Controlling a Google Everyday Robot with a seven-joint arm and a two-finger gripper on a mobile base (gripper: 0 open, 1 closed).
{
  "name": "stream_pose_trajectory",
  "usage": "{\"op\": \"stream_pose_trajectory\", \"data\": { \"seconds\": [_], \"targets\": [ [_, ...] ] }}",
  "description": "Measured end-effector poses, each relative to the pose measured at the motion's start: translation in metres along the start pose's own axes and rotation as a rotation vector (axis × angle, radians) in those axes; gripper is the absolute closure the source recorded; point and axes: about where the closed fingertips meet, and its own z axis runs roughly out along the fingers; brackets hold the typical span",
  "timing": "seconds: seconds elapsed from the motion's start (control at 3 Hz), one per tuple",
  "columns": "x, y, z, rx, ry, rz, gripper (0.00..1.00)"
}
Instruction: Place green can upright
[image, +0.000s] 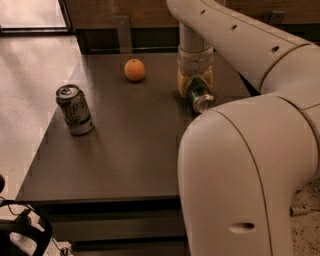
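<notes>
The green can (201, 99) lies on its side on the dark table (125, 155), near the right edge, with its silver end toward the camera. My gripper (195, 88) reaches straight down from above. Its yellowish fingers (182, 82) are closed against both sides of the can's far part. The can still rests on the table. My own arm hides the table in front of the can.
A paler white-and-green can (74, 110) stands upright at the table's left side. An orange (134, 70) sits at the back middle. My large white arm (250, 175) fills the right foreground. Light floor lies left of the table.
</notes>
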Motion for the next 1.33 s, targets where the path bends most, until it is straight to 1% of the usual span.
{"op": "stream_pose_trajectory", "data": {
  "seconds": [0.33, 1.0, 1.33],
  "targets": [
    [-0.002, 0.001, 0.002, -0.001, -0.006, -0.001, 1.00],
    [-0.002, 0.000, 0.000, -0.001, -0.007, 0.000, 1.00],
    [-0.011, -0.021, -0.028, 0.009, -0.116, 0.024, 1.00]
  ]
}}
